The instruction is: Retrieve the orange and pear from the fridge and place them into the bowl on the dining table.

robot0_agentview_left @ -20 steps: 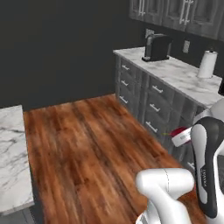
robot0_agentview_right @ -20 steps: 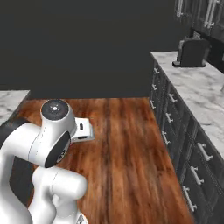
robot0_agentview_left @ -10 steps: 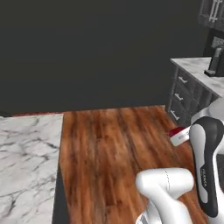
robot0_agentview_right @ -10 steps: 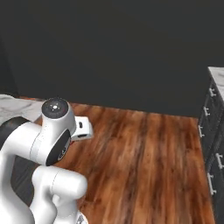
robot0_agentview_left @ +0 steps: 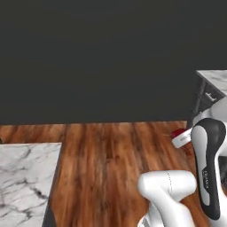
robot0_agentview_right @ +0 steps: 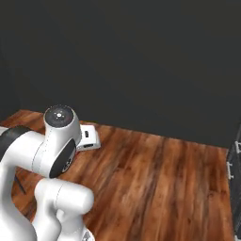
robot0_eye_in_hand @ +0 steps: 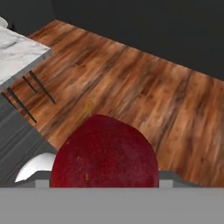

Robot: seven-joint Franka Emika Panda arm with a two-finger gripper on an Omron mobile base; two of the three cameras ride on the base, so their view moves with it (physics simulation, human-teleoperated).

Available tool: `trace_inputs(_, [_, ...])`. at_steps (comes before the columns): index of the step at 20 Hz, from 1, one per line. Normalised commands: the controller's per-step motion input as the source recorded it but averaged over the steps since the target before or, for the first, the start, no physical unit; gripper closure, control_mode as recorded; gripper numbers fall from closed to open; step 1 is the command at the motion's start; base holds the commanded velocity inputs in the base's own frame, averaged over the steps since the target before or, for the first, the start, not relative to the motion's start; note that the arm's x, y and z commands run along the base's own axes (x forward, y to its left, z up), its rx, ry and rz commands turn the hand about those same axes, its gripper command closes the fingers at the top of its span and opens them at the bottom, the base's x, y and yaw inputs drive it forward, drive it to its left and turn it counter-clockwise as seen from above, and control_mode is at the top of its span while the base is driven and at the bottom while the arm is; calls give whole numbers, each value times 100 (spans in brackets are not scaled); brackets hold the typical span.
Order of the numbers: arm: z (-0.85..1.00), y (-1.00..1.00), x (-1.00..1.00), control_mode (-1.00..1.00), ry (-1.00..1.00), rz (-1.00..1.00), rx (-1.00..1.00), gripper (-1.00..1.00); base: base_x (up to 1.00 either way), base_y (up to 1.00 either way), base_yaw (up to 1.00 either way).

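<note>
Arm: the white Franka arm with dark joints [robot0_agentview_left: 206, 168] is folded close over its base; in the left base view its upright link stands at the lower right, in the right base view the round dark-capped joint [robot0_agentview_right: 59, 116] sits at the left, with the forearm bent back beside it
Gripper: the gripper [robot0_eye_in_hand: 105, 186] sits at the bottom of the hand view; its finger tips show on either side of the fruit, jaws standing wide around it
Held thing: a dark red round fruit with faint speckles [robot0_eye_in_hand: 105, 153] lies close against the hand camera, between the jaws; in the left base view a small red patch shows just beside the white wrist
Surface: the white marble slab top with grey veins [robot0_agentview_left: 24, 181] lies at the lower left of the left base view; its corner shows at the upper left of the hand view
Floor: reddish-brown wooden planks [robot0_agentview_right: 160, 183] run under the arm; a dark wall [robot0_agentview_left: 102, 57] rises behind
Far counter: a marble-topped dark cabinet [robot0_agentview_left: 213, 84] stands at the right edge
</note>
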Motion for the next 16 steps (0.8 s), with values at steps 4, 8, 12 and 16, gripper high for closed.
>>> trace_inputs(4, [0, 0, 0, 100, 0, 0, 0, 100, 100, -38, 47])
trace_inputs(8, [0, 0, 0, 100, 0, 0, 0, 100, 100, -19, 63])
trace_inputs(12, [0, 0, 0, 100, 0, 0, 0, 100, 100, -14, 71])
trace_inputs(16, [0, 0, 0, 100, 0, 0, 0, 100, 100, -16, 73])
